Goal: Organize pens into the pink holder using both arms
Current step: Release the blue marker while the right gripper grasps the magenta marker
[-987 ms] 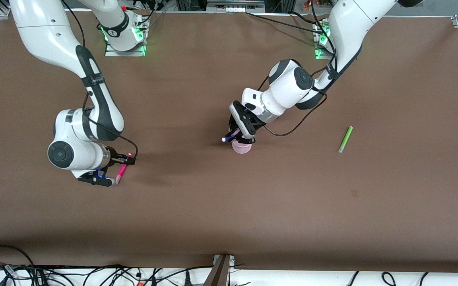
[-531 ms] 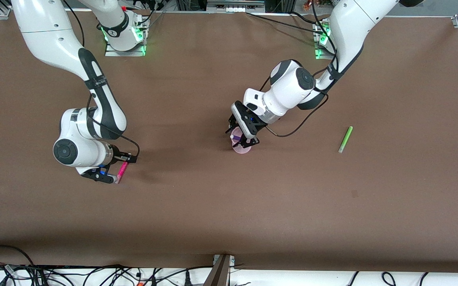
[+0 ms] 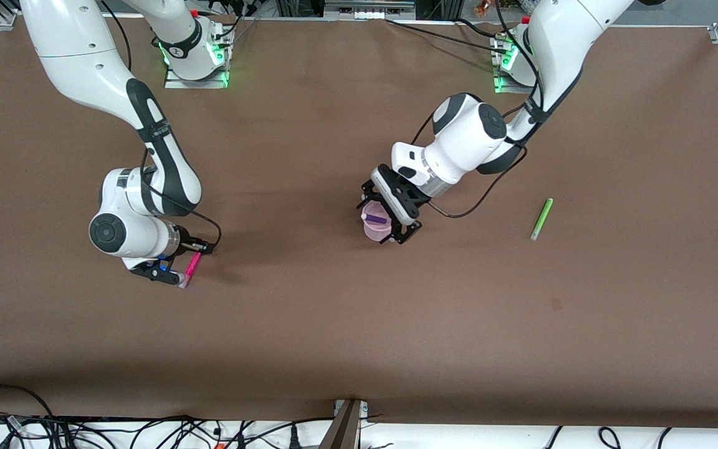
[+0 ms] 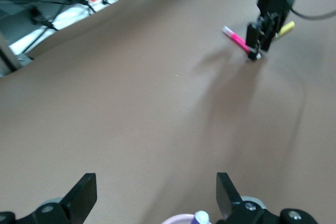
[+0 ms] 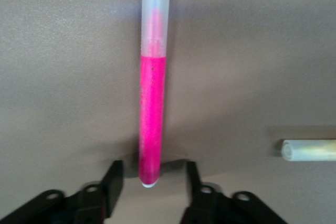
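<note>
Over the pink holder (image 3: 378, 229), left gripper (image 3: 394, 214) spread wide, purple pen (image 3: 376, 218) inside, right gripper (image 3: 179, 260) straddling magenta pen (image 5: 153, 106), unclosed.

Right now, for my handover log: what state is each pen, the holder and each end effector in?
Pink holder: upright, holding purple pen.
Purple pen: inside pink holder, ungripped.
Magenta pen: lying on table, ungripped.
Green pen: lying on table.
Yellow pen: lying on table.
Left end effector: open over pink holder.
Right end effector: open, straddling magenta pen.
</note>
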`<state>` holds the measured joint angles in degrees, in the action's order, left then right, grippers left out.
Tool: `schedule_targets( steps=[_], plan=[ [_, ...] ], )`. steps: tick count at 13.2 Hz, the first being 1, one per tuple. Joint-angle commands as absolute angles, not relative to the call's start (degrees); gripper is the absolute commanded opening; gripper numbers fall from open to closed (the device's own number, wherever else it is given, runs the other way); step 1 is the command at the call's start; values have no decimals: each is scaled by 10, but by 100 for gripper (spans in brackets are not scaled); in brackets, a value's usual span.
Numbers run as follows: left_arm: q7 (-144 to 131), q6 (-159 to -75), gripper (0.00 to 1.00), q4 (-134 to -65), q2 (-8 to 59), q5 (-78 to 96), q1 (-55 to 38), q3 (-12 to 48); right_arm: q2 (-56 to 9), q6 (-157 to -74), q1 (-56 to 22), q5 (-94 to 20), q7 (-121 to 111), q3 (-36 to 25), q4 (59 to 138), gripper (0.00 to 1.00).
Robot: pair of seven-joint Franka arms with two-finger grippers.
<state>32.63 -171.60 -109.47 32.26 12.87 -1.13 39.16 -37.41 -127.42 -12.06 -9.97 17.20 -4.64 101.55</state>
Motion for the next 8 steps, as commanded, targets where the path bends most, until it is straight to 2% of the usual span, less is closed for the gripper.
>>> schedule_targets(
  steps=[1,4,5,6,8],
  plan=[
    [293,-1693,100,-1066,318,145,-3,406,-374,-1282,-117,-118,164,-45,1021,37],
    [248,-1647,100,-1041,321,144,-13,405,-374,-1281,-116,-119,163,-44,1021,18],
    [247,-1619,100,-1031,319,144,-10,405,-374,-1281,-116,-119,161,-44,1021,7],
    [247,-1592,100,-1021,318,142,-6,405,-374,-1280,-115,-119,152,-44,1021,0],
    [246,-1530,100,-989,319,142,-8,401,-372,-1269,-116,-120,153,-44,1015,0]
  ],
)
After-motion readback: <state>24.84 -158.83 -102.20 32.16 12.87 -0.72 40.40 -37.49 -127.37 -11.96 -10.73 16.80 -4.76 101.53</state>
